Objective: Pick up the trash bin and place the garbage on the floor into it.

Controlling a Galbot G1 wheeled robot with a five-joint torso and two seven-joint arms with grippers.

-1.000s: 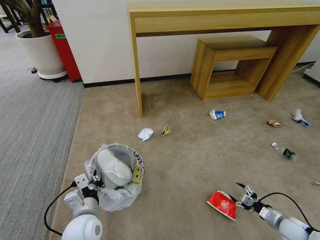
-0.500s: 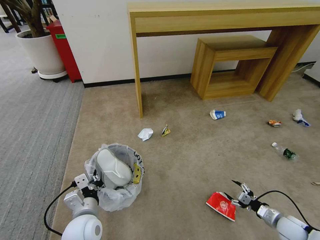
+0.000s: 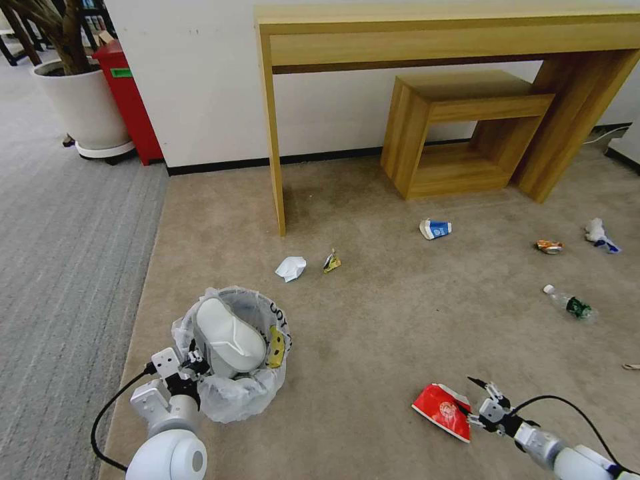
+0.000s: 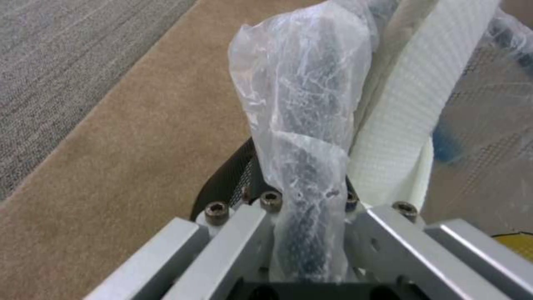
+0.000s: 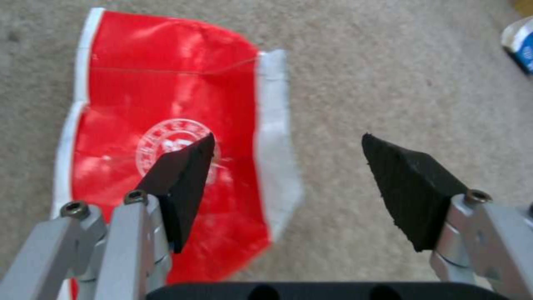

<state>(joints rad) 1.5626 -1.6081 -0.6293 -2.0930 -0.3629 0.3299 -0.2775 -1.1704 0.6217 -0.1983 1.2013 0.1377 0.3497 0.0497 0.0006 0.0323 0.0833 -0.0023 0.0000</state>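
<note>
The trash bin (image 3: pixel 233 357) sits on the floor (image 3: pixel 373 313), out in front of the wooden table (image 3: pixel 440 33). A white slipper (image 3: pixel 227 337) is inside it. The left gripper (image 3: pixel 190 370) pinches the bin's rim and bag. Well to the right of the bin, the right gripper (image 3: pixel 475 403) is wide open over a red snack bag (image 3: pixel 441 410). A tissue (image 3: pixel 291 267), a paper cup (image 3: pixel 435 229) and a bottle (image 3: pixel 568 302) lie closer to the table.
</note>
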